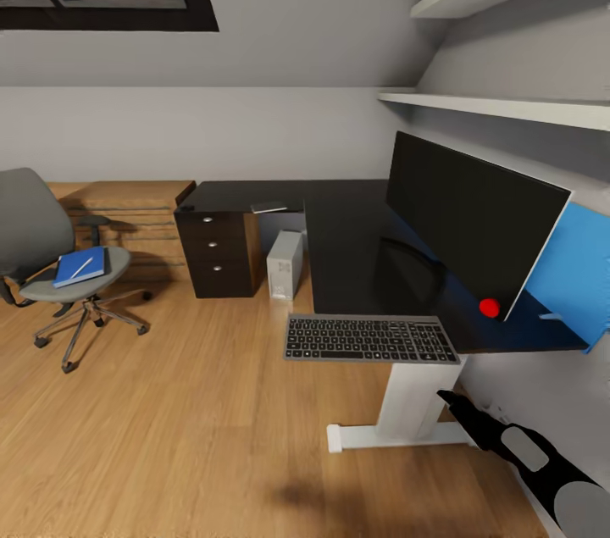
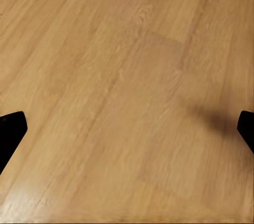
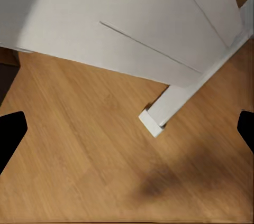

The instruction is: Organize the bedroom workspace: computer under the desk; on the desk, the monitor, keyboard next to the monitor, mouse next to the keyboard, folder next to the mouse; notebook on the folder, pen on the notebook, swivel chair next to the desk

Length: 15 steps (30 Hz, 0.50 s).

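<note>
The right gripper (image 3: 127, 123) hung low with fingers spread, holding nothing; the left gripper (image 2: 127, 123) too. The keyboard (image 1: 369, 339) lay on the desk (image 1: 356, 241) edge. Far off, the folder (image 1: 80, 266) (thin, light, probably slippery) sat on the swivel chair (image 1: 51, 258); better pinch its edge.

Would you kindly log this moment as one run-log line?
chair: away from desk, blue book and pen on seat | keyboard: desk's front edge | monitor: on desk | computer: under desk | jaws: open, empty
</note>
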Available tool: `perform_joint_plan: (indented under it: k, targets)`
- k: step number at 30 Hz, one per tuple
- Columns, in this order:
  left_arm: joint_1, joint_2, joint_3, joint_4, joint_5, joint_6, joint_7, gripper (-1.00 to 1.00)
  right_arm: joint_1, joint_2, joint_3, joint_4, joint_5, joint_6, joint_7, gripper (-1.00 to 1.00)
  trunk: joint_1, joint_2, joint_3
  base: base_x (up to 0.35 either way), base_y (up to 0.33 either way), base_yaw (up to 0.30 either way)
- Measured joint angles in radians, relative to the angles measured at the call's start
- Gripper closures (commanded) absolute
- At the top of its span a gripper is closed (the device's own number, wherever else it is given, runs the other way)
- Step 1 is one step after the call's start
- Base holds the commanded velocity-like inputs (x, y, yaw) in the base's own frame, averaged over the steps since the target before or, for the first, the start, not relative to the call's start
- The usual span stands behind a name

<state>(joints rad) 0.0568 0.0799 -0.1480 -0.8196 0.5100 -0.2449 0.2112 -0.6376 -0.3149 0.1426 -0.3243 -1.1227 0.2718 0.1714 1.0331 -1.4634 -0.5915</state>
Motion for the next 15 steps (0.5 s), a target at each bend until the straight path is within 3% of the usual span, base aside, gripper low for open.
perform_joint_plan:
  k: [7, 15]
  targets:
    - [0.000, 0.000, 0.000, 0.001, 0.000, 0.001, 0.000, -1.00, 0.000, 0.000, 0.000, 0.000, 0.000, 0.000, -0.001, -1.00, 0.000, 0.000, 0.000, -0.258, 0.000, 0.000]
    - [0.000, -0.001, -0.001, 0.002, 0.001, 0.002, 0.000, -1.00, 0.000, -0.001, -0.001, 0.001, 0.000, 0.000, 0.000, -1.00, 0.000, 0.000, 0.000, -0.071, -0.052, 0.000]
